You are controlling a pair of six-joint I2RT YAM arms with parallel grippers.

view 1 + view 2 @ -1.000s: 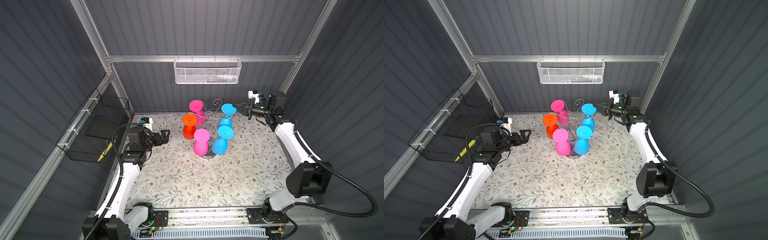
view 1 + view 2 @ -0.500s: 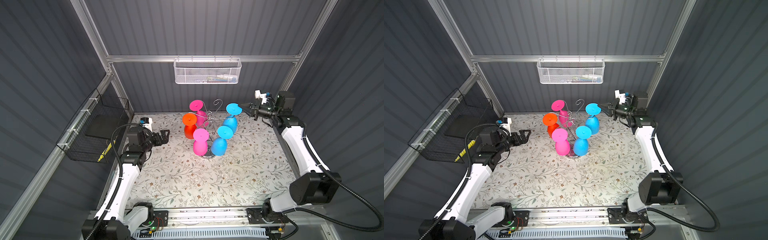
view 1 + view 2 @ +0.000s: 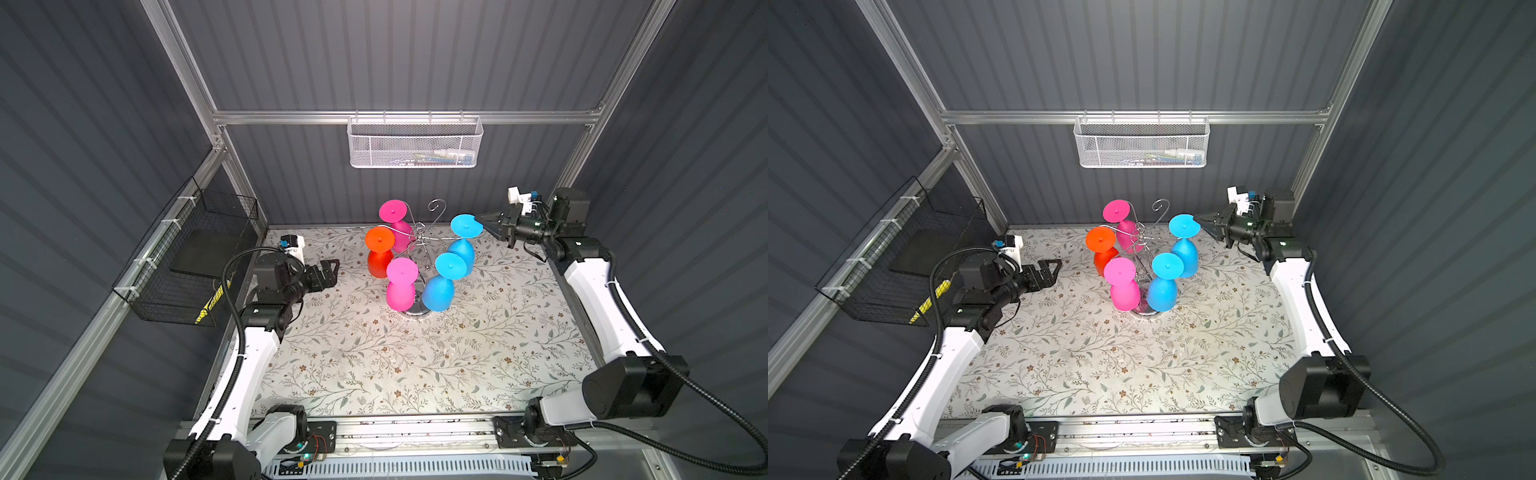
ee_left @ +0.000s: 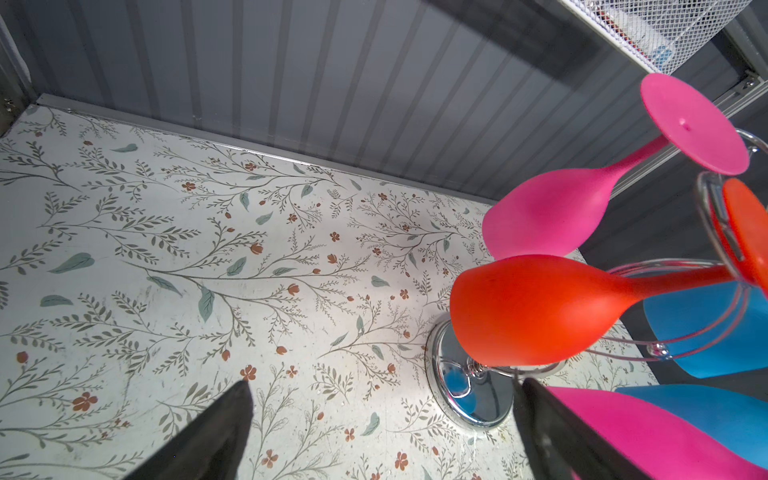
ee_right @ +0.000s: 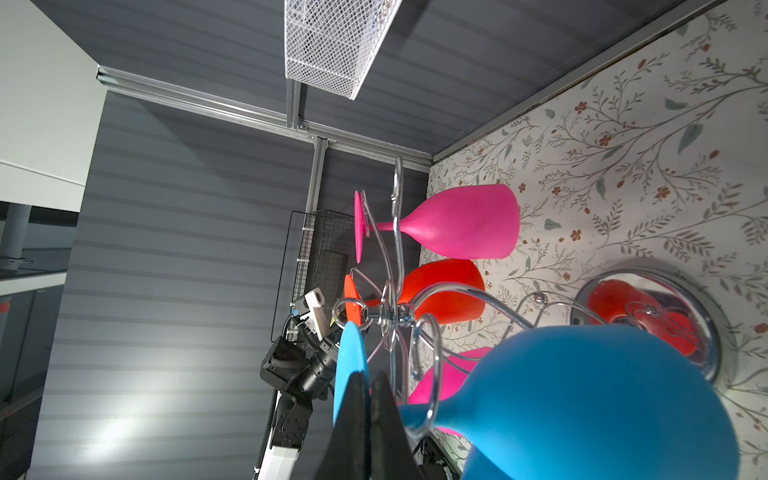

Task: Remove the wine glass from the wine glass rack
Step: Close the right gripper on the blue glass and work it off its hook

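So the right gripper (image 3: 482, 221) stays clamped on the foot of the blue wine glass (image 3: 462, 252). Over the last second it's dragged the glass a bit outward along its arm of the wine glass rack (image 3: 420, 237), toward the right edge of the tabletop (image 3: 415, 374). It's not free yet though. In the right wrist view the stem still sits inside the chrome hook (image 5: 430, 411), so I'd guess it needs more slide before it clears.

The back right corner looks tight, with the wall (image 3: 519, 158) close behind that arm, and the second blue glass (image 3: 438, 291) hangs just beside. There's plenty of bare tabletop toward the front edge. The left gripper (image 3: 333, 272) sits wide open near the left edge, well apart from the rack.
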